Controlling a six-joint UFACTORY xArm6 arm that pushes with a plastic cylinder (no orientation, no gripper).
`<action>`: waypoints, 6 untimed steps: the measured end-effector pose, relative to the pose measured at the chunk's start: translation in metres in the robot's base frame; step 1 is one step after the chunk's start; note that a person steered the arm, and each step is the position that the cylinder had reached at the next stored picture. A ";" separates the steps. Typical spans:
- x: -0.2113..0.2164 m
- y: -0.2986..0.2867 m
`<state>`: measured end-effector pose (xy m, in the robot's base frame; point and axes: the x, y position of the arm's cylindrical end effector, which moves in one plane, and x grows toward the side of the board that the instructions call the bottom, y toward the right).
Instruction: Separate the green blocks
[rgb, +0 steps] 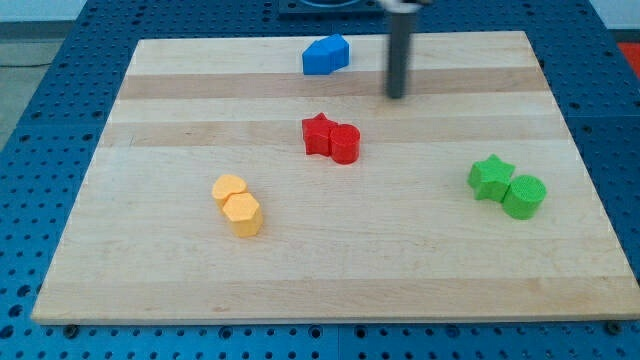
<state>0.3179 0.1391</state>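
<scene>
Sitting close to the worktop's (150, 300) right edge, the green star (490, 176) touches the green cylinder (524, 196). Both look light, stiff, easy to slide; pushing into their seam seems best. No gripper exists: my tip (397, 96) holds nothing, near the far edge.

Wooden board (180, 290) on blue pegboard (40, 90). On it: two blue blocks (326, 55) top, red star (318, 133) touching red cylinder (345, 144) centre, two yellow blocks (238, 205) left, green star (490, 177) touching green cylinder (524, 197) right.
</scene>
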 end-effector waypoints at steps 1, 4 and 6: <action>0.041 0.105; 0.204 0.105; 0.190 0.048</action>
